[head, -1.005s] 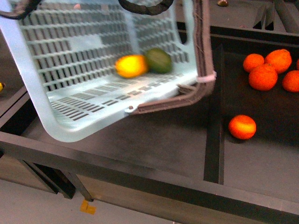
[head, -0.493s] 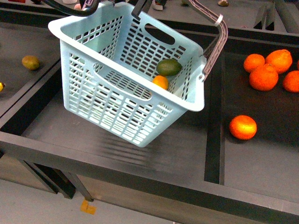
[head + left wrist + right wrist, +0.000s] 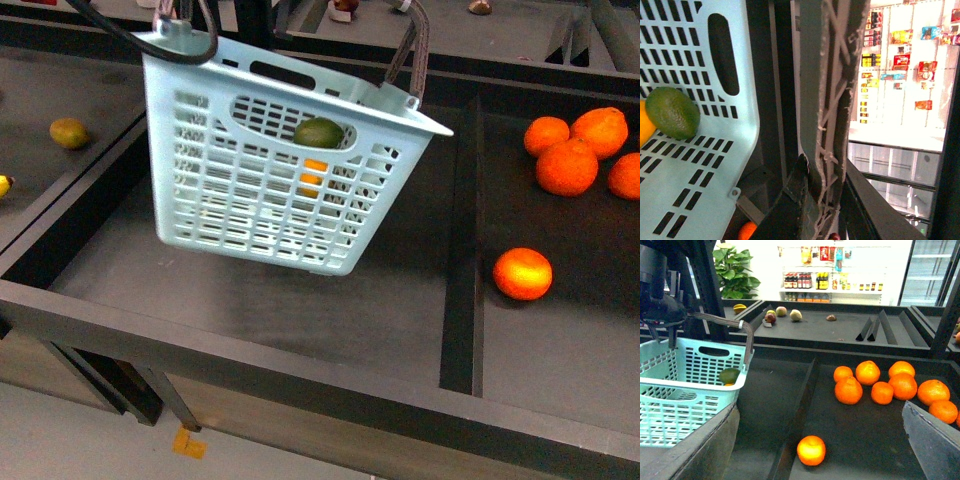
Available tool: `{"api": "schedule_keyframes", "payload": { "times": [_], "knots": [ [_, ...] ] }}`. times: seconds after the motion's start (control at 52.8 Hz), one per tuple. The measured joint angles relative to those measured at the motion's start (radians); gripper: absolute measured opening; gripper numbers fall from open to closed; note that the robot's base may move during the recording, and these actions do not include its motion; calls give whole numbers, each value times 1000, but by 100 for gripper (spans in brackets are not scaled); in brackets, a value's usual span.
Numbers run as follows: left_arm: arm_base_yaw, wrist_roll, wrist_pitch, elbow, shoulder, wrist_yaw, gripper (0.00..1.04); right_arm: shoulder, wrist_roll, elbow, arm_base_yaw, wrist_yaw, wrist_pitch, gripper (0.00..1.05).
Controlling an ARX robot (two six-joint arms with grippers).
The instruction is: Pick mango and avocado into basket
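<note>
The light teal basket (image 3: 230, 200) hangs tilted above the dark left tray, lifted by its grey-brown handle (image 3: 416, 50). Inside it lie the green avocado (image 3: 320, 132) and, just below, the mango (image 3: 314, 172), glimpsed through the slots. In the left wrist view the avocado (image 3: 672, 112) rests on the lattice wall (image 3: 690, 45) with the mango (image 3: 643, 127) at the picture's edge. My left gripper (image 3: 822, 200) is shut on the zip-tied handle (image 3: 825, 100). My right gripper (image 3: 820, 407) stands open and empty, right of the basket (image 3: 685, 395), over the orange tray.
A lone orange (image 3: 522, 273) lies in the right tray, with several more oranges (image 3: 580, 150) behind it. A raised divider (image 3: 460, 250) separates the two trays. A small brownish-yellow fruit (image 3: 68, 132) sits on the far-left tray. More fruit lies on a back shelf (image 3: 790, 315).
The basket swung from hanging close with its mouth toward me to hanging lower and farther away, side wall facing me. The mango and avocado rolled inside it. The oranges did not move.
</note>
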Motion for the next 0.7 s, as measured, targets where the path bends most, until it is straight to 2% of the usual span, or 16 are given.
{"api": "schedule_keyframes", "payload": {
  "times": [0.095,0.152,0.322,0.701],
  "knots": [
    [0,-31,-50,235,134,-3,14,0,0,0,0,0,0,97],
    [1,-50,-11,279,177,-4,14,0,0,0,0,0,0,97],
    [2,-111,103,64,103,-13,14,0,0,0,0,0,0,97],
    [15,-157,157,-374,-129,18,14,0,0,0,0,0,0,97]
  ]
}}
